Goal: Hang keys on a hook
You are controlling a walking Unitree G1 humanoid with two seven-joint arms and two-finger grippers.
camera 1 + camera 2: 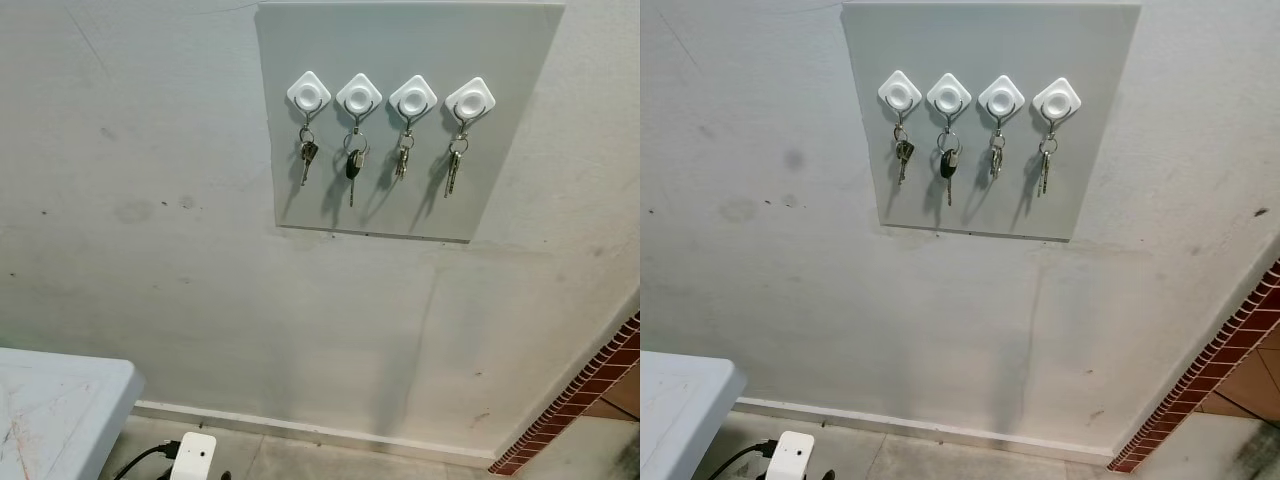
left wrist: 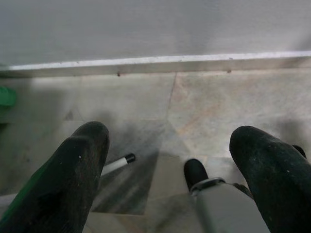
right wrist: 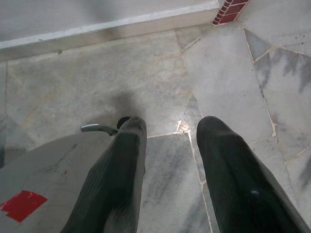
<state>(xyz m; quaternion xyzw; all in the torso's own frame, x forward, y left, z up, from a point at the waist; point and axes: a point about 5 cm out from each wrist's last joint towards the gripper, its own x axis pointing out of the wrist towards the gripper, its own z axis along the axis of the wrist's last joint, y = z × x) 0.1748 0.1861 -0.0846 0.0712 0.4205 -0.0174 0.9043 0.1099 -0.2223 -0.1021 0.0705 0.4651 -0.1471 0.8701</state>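
Observation:
A grey board is fixed high on the pale wall. A row of several white diamond-shaped hooks crosses its top, from the leftmost hook to the rightmost hook. A key bunch hangs from each: the leftmost keys, a black-headed key, a third bunch and the rightmost keys. My left gripper hangs low over the floor tiles, open and holding nothing. My right gripper also points at the floor, open with nothing between its fingers.
A pale table corner juts in at the lower left, beside a white device with a black cable. A white skirting runs along the wall foot. A red brick edge rises at the right. A white stick with a black tip lies on the tiles.

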